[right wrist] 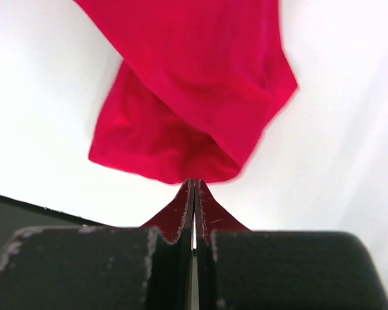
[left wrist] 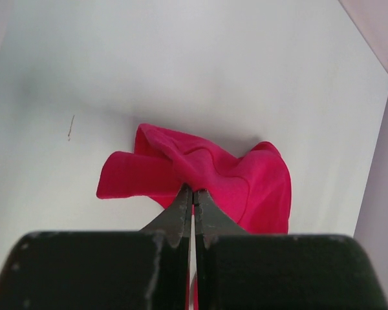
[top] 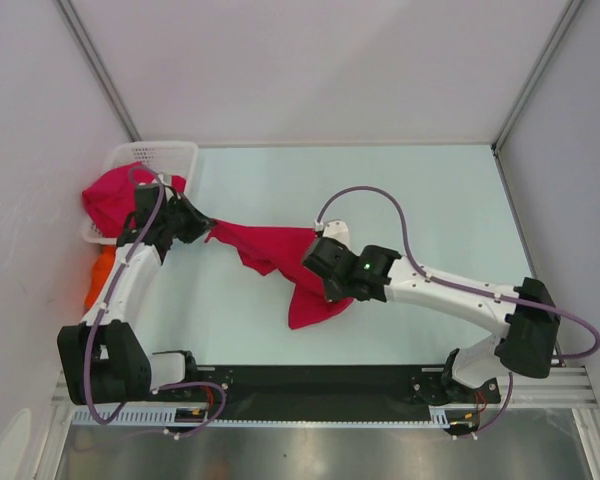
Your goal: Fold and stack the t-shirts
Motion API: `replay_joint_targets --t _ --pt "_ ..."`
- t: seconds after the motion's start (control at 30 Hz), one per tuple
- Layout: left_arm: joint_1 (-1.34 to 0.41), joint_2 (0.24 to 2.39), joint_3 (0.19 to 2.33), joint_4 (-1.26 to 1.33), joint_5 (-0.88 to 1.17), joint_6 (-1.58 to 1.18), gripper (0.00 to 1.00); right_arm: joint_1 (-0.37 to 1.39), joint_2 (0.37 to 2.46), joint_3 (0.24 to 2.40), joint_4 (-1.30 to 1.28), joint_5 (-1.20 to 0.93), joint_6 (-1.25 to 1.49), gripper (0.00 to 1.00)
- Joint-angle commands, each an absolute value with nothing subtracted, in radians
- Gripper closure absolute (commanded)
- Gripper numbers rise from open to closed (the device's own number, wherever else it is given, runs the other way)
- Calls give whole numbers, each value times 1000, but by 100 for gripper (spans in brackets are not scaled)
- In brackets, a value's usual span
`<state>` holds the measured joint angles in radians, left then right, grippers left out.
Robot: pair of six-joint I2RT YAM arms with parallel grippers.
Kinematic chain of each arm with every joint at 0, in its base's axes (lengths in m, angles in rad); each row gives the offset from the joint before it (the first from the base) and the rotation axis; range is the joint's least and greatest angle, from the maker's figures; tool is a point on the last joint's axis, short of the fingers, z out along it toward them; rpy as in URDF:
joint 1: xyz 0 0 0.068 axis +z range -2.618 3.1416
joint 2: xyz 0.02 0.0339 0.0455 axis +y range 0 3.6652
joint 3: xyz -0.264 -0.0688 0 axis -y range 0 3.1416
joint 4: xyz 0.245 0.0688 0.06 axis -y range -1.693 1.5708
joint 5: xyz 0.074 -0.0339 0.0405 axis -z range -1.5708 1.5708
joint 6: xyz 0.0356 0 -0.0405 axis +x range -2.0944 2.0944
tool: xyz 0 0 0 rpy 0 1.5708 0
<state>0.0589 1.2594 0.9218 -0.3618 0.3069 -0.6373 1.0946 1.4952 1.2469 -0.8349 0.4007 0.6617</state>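
- Top view: fixed above and behind the arm bases, facing down and forward. It stands far enough back to take in the whole tabletop [top: 400, 200] and both arms.
- Left wrist view: mounted behind the left tool [left wrist: 193, 190], looking along its fingers, close to the red t-shirt [left wrist: 246, 181].
- Right wrist view: mounted likewise behind the right tool [right wrist: 194, 183], nearer still to the cloth.
- Shared: all three views show that t-shirt and the pale tabletop.

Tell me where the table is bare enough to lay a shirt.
Bare: the far right, between the held red shirt and the right wall; also the near strip by the black rail. Crowded: the far left, round the basket and orange shirt.
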Motion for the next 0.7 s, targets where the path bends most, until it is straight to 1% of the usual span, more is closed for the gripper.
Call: replay_joint_targets --t 0.0,0.03,0.07,0.13,0.17,0.27,0.3,0.4,0.67 --pt "87 1203 950 -364 366 -607 100 1085 1443 1220 -888 440 693 100" --pt "87 1209 950 -364 406 -609 100 1086 1453 1223 -888 419 693 100" --pt "87 1212 948 -364 419 -617 100 1088 1480 1227 -890 410 696 96" --pt "87 1204 943 -362 414 -618 100 1103 1511 1250 -888 402 706 81" --pt "87 1194 940 -365 405 -615 100 1109 1543 1259 -885 399 709 64" --pt "87 1189 949 -386 390 -601 100 1135 1589 1304 -861 384 701 40" --pt "89 1187 953 -388 388 -598 100 1138 1620 1316 -845 379 696 37" --pt "89 1187 950 -391 388 -597 100 1149 1692 1362 -822 357 673 32" --pt "97 1196 945 -388 382 -584 100 1144 1839 1488 -804 327 614 32"
